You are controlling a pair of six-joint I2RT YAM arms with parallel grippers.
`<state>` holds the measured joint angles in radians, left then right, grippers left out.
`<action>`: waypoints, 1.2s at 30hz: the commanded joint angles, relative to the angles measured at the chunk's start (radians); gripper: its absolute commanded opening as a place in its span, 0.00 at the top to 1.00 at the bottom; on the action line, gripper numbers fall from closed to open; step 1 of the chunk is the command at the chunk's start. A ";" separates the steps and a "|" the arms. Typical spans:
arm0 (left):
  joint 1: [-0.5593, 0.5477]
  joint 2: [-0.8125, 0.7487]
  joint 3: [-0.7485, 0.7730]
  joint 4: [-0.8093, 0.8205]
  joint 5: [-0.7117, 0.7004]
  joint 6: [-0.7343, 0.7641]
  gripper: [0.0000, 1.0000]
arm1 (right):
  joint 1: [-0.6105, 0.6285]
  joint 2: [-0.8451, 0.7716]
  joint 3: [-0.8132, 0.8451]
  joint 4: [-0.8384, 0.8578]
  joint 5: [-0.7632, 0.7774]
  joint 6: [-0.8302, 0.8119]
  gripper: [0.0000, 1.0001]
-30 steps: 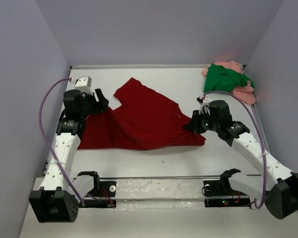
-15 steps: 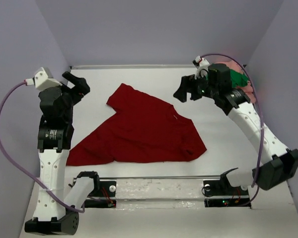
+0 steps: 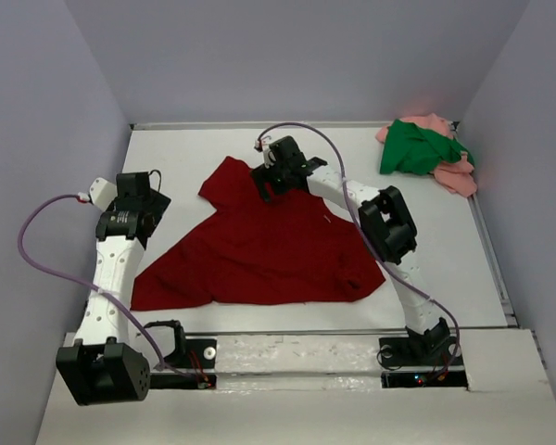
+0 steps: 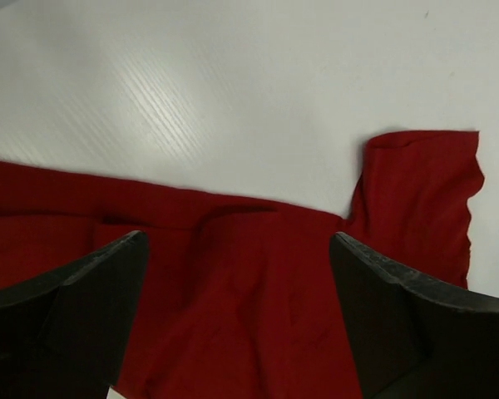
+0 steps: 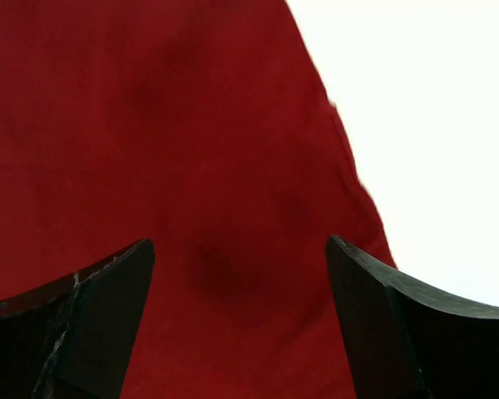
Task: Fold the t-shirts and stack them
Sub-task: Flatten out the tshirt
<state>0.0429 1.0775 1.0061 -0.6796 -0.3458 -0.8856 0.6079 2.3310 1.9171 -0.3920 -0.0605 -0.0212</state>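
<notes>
The dark red shirt (image 3: 259, 246) lies spread on the table (image 3: 463, 260), showing between the wide-open, empty jaws of the left gripper (image 4: 237, 249) and the right gripper (image 5: 239, 249).

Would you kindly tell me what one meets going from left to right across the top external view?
left gripper → dark red t-shirt → green t-shirt

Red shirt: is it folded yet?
Not yet. The dark red t-shirt lies spread wide and rumpled on the white table.
</notes>
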 commanded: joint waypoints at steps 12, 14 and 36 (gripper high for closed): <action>0.115 -0.068 0.077 0.032 -0.093 0.135 0.01 | -0.011 0.027 -0.150 0.004 0.291 -0.120 0.31; 0.123 -0.051 0.081 0.038 -0.085 0.140 0.01 | -0.036 0.007 -0.199 -0.001 0.268 -0.094 0.48; 0.150 0.390 0.043 0.278 0.154 0.293 0.04 | -0.138 -0.375 -0.679 -0.223 0.402 0.449 1.00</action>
<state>0.1902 1.4185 1.0214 -0.4061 -0.2077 -0.6201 0.4660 1.9175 1.2465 -0.3744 0.2859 0.3679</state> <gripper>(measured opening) 0.959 0.011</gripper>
